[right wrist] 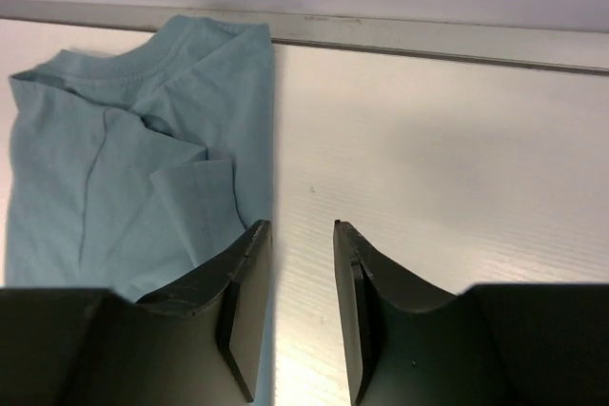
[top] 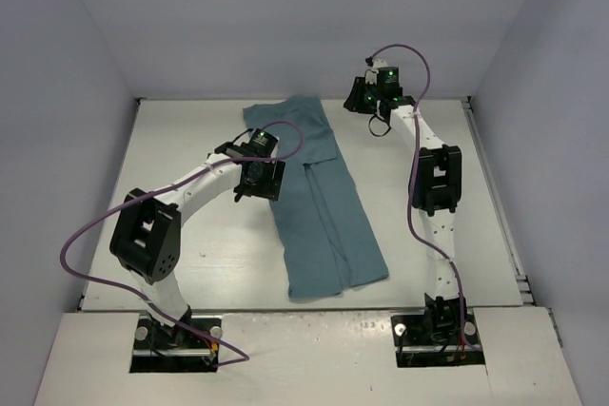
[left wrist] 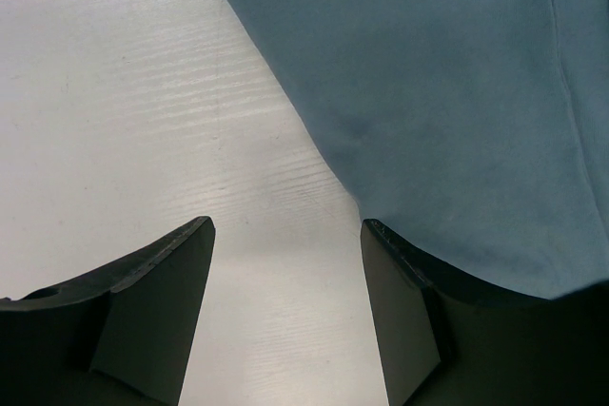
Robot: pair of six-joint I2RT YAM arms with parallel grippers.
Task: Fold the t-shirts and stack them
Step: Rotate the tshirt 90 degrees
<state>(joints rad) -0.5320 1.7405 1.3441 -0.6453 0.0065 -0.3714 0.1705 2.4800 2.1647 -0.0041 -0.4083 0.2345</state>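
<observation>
My left pincer [left wrist: 285,225], open and empty, hangs at the 9 o'clock edge of the t-shirt [top: 324,206], which lies on the table [top: 190,130] running 11 to 5 o'clock (right pincer [right wrist: 302,225], parted and empty, off its far end).

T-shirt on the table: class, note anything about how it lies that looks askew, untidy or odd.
The t-shirt, folded into a long strip, lies slanted across the table, not square with its edges. Near the collar a sleeve sits bunched and creased. Nothing looks damaged.
</observation>
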